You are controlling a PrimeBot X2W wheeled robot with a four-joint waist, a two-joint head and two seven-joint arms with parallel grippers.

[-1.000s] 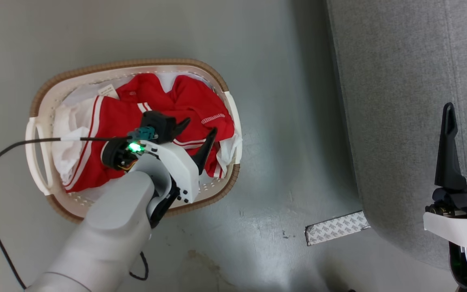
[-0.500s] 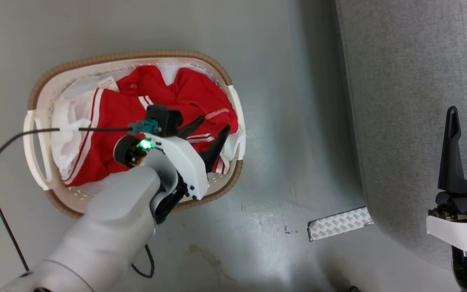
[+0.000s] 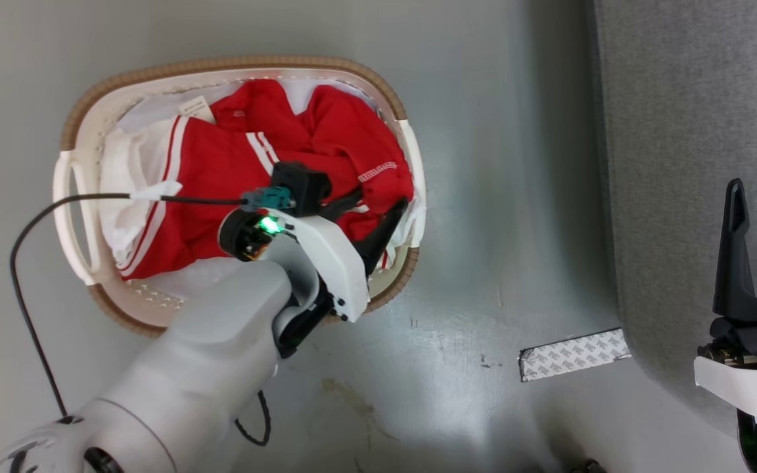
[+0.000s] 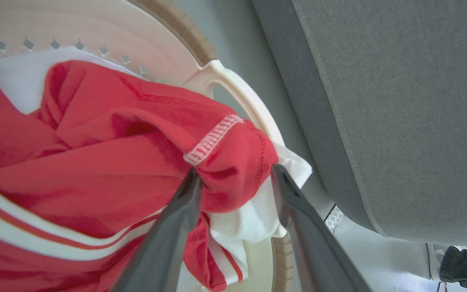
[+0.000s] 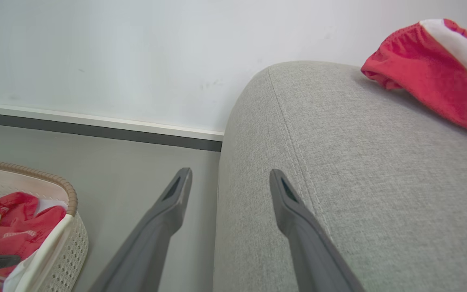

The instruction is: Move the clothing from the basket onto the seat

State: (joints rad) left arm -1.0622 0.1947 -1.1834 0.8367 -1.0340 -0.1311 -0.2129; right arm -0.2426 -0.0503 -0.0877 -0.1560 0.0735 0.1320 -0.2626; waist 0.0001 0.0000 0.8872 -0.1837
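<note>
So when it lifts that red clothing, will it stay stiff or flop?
Probably floppy: the red clothing lies in crumpled folds, one bulging between the left gripper's spread fingers. Likely light too, since the fabric looks thin. It may drag its neighbours along, as the garments lie tangled in the basket.

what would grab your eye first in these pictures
The bright red clothing heaped in the basket, upper left in the head view, stands out most. The left gripper is down in it, fingers spread either side of a red fold. The big grey seat takes up the right side, and the right wrist view shows another red and white garment lying on it.
</note>
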